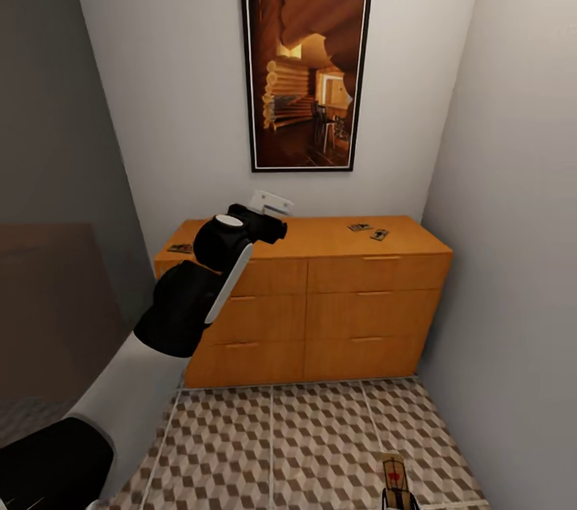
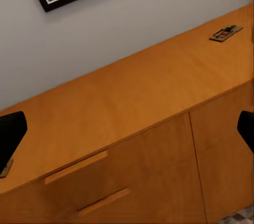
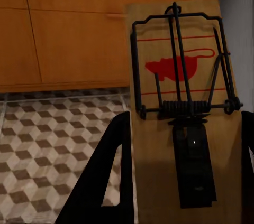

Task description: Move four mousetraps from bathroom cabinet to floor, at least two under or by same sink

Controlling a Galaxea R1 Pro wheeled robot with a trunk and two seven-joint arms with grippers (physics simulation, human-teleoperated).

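Note:
The orange-brown cabinet [image 1: 336, 309] stands against the far wall. Two mousetraps [image 1: 361, 227] [image 1: 379, 235] lie on its top at the right, and another mousetrap [image 1: 180, 248] lies at the top's left end. My left gripper [image 2: 127, 131] hovers open above the cabinet top [image 2: 132, 97], its fingertips [image 2: 10, 134] spread wide, with one trap [image 2: 226, 33] ahead of it. Low over the patterned bathroom floor [image 1: 304, 438], my right gripper [image 3: 180, 171] is shut on a mousetrap [image 3: 180, 76] with a red mouse print, also seen in the head view [image 1: 393, 474]. The bathroom sink is out of view.
A framed picture [image 1: 306, 79] hangs on the wall above the cabinet. A grey wall [image 1: 513, 213] closes the right side close to the cabinet's end. A dark panel [image 1: 48, 173] stands at the left. My left arm [image 1: 192, 293] crosses in front of the cabinet's left drawers.

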